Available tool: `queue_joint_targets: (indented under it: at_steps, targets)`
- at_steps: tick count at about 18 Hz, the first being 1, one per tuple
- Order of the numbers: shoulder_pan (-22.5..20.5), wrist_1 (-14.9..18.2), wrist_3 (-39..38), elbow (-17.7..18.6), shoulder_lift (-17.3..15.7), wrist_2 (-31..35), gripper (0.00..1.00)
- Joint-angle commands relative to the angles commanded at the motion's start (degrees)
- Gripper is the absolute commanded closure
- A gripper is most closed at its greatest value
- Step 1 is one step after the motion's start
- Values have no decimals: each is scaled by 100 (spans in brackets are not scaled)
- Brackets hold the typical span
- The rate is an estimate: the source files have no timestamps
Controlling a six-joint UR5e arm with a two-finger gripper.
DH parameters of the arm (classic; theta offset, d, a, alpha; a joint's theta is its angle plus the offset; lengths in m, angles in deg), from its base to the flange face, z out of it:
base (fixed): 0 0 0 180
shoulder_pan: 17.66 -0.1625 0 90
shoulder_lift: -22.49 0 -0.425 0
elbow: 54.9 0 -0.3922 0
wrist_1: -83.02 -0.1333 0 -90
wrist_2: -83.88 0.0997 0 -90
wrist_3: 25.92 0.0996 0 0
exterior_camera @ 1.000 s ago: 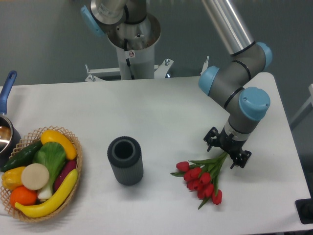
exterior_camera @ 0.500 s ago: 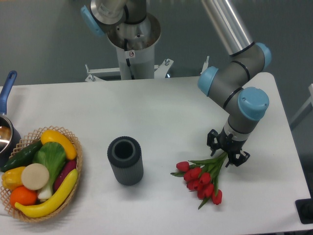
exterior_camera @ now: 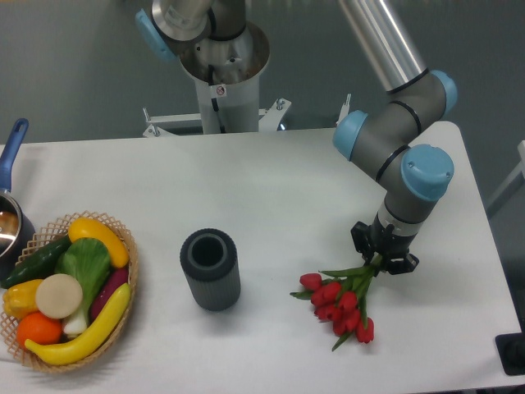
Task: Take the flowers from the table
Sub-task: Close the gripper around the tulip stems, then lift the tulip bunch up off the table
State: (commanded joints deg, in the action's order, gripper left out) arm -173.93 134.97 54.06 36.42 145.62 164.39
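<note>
**Claw closed on tulip stems; bunch still on tabletop**

Over the last second the claw (exterior_camera: pixel 384 251) went from fingers spread wide either side of the stems to fingers drawn in tight on them. In the current frame the two fingers sat close together, clamped on the stem end of the flowers (exterior_camera: pixel 340 301). The stems ran up into the claw; the red buds fanned out below it and toward its left side in the camera view, and still appeared to rest on the tabletop (exterior_camera: pixel 287 189).

The bunch had shifted slightly: the buds had drawn a little closer together and nearer the claw as the fingers closed.

Judgement: grasp made, lift not yet begun. Grip was at the very stem ends, so the heavy bud end could droop or pivot on raising.

Dark ribbed cylinder (exterior_camera: pixel 211 269) stood well to the left of the claw, the vegetable basket (exterior_camera: pixel 123 238) farther left; neither was touched.
</note>
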Motion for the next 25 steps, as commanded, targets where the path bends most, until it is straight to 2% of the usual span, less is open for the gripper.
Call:
queue_joint_targets:
  at_steps: [6,8,10,17,19,25]
  targets:
    - [-35,0,9,-26,-87,-18,79]
    - [-53,18,0,-26,-463,-52,79]
    - [-70,18,-26,-44,-649,-192,79]
    - [-176,18,-975,-448,-1098,-1616,79]
    - [-211,18,-1150,-562,-1107,-1923,79]
    - [-597,18,-1660,-580,-1423,-3294,79]
